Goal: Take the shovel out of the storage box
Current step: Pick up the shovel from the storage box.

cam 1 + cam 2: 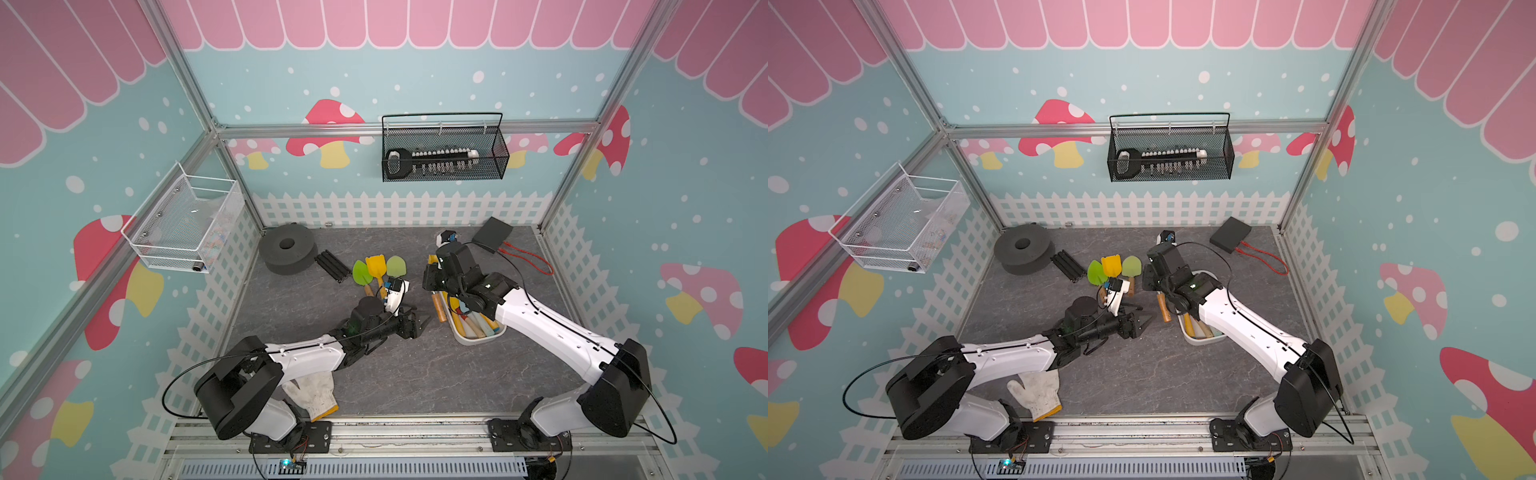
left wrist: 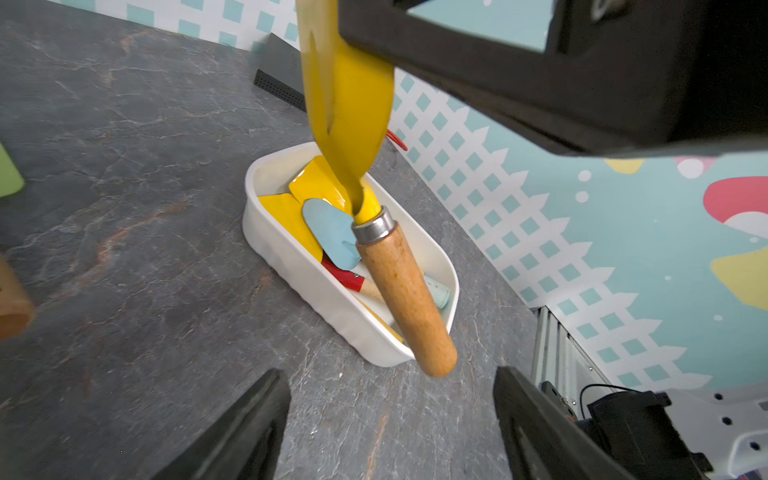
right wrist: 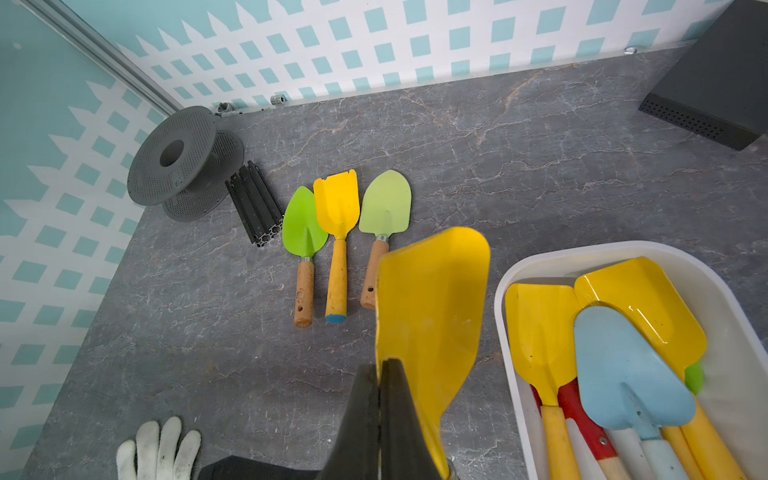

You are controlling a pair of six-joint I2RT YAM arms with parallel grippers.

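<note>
Jaws on my right gripper [image 3: 380,365] are pressed together on the side edge of the shovel [image 3: 432,307], pinching its yellow blade. The shovel hangs from that grip blade up and tilted, its wooden handle pointing down. It is outside the storage box [image 3: 511,270], just beside the wall that faces my left arm. I cannot tell whether the handle's end touches the table [image 3: 540,166].

My left gripper [image 2: 388,376] sits well above the table with its black fingers [image 2: 249,424] spread apart and nothing between them. It points toward the hanging handle and the storage box behind it.

Inside the box I see two more yellow shovels [image 3: 540,332], a blue shovel [image 3: 619,365] lying on top of them, and a red neck on a wooden handle underneath.

Further out, three shovels lie side by side on the table, blades toward the back wall: a bright green shovel [image 3: 304,224], a yellow one [image 3: 337,203] and a pale green shovel [image 3: 386,203]. Beside them are a black bar [image 3: 253,203] and a grey spool [image 3: 174,156]. A white glove [image 3: 158,444] lies near my left arm's base, and a black case [image 3: 715,83] sits in the far corner.
</note>
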